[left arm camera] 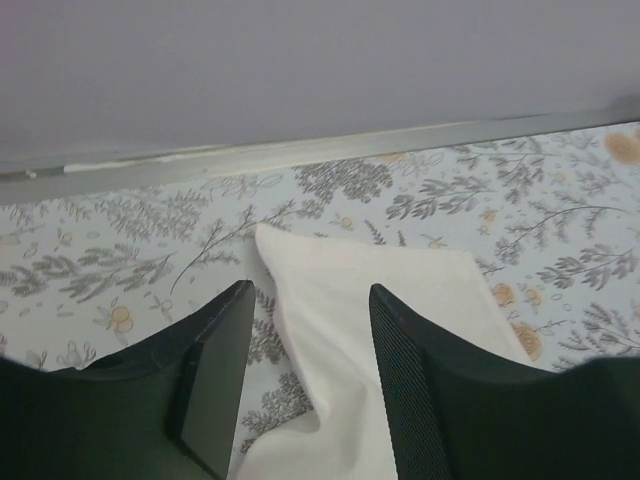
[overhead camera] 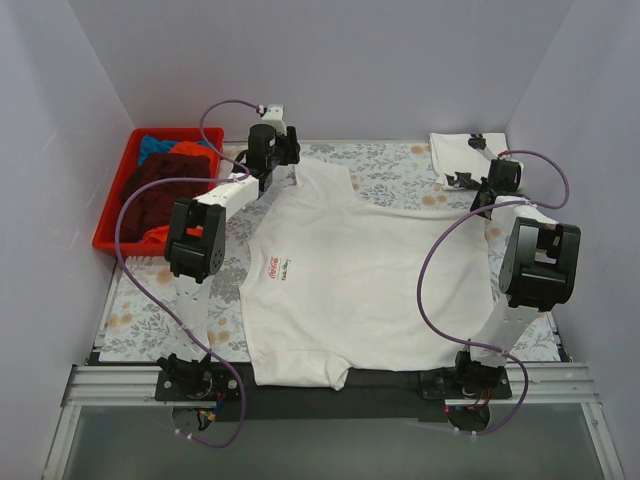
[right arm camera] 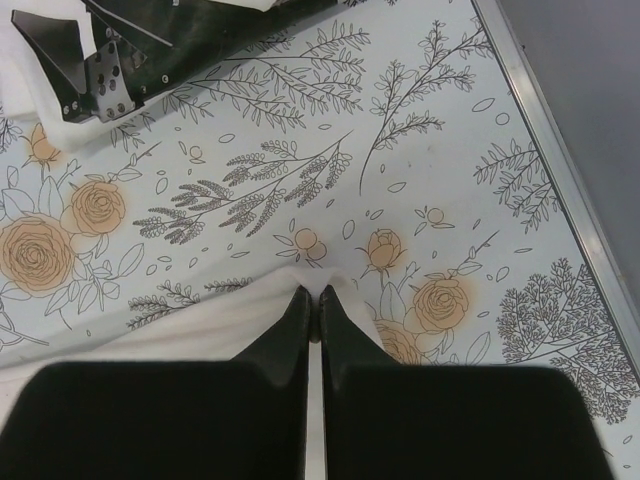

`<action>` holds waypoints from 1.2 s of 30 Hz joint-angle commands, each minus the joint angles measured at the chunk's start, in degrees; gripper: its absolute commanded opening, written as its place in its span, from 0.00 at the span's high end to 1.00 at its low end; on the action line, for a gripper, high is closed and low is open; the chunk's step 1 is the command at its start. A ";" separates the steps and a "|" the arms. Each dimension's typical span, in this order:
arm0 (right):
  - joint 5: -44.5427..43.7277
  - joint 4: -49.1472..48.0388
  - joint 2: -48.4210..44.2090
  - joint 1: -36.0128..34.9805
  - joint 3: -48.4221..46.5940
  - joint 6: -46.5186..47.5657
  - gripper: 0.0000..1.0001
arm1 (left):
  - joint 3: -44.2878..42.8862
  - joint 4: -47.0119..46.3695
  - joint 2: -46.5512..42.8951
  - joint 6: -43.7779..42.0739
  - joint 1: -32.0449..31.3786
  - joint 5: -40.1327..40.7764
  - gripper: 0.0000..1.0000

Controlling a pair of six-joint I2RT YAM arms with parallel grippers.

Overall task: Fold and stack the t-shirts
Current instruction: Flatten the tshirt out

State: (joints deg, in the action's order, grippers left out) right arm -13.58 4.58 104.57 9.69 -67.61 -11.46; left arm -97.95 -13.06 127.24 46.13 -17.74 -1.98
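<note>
White tee spread flat mid-table, small red chest logo (script too tiny to read). Its 11 o'clock sleeve lies below parted fingers of L gripper, released; R gripper clenched at 2 o'clock hem corner, hold on cloth unclear. Black-print tee, 1 o'clock, partly arm-hidden.

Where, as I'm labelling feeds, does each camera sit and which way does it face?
Top external: above and behind the robot, looking down on the white t-shirt; both arms show.
Left wrist: on the left arm, facing the far wall over a sleeve; open left tool shows.
Right wrist: on the right arm, looking down; shut right tool pinches that shirt.
All share that t-shirt.
</note>
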 commanded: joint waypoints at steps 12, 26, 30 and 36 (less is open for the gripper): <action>3.30 -1.24 -0.07 0.33 1.70 -0.66 0.99 | 20.94 15.52 -16.31 11.26 0.33 16.04 0.79; 3.83 -1.24 1.77 0.33 1.61 -1.19 0.99 | 27.63 25.36 -16.67 21.10 0.33 13.32 0.99; 4.09 -1.24 2.21 0.33 1.43 -1.28 0.99 | 29.22 27.12 -16.85 22.42 0.33 15.86 1.00; 3.91 -1.24 2.57 0.33 1.34 -1.28 0.99 | 30.53 34.50 -16.94 28.57 0.33 25.96 1.00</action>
State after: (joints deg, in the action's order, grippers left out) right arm -9.96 4.56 106.52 9.76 -66.48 -12.10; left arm -69.97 12.43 111.92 70.87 -17.80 15.97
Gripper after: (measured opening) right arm 0.032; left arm 0.007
